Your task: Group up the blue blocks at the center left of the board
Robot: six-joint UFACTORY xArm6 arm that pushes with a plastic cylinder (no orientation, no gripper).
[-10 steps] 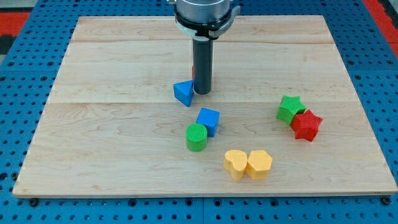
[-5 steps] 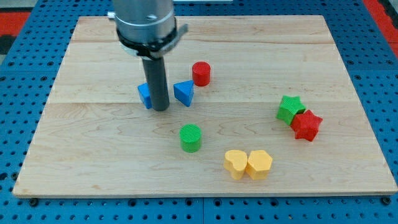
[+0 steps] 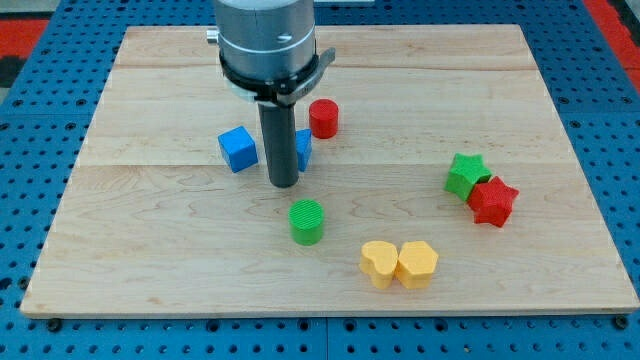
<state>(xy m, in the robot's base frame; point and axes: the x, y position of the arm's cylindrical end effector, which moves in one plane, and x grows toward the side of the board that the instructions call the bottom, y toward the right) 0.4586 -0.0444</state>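
Eight blocks lie on the board (image 3: 150,260). Two are blue: a cube (image 3: 238,149) and a second blue block (image 3: 304,148), half hidden. Two are red: a cylinder (image 3: 323,118) and a star (image 3: 492,201). Two are green: a cylinder (image 3: 307,221) and a star (image 3: 465,173). Two are yellow: a heart and a hexagon.

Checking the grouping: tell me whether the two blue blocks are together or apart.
Apart. The blue cube sits left of my tip; the blue triangular block shows partly behind the rod, bare wooden board between them.
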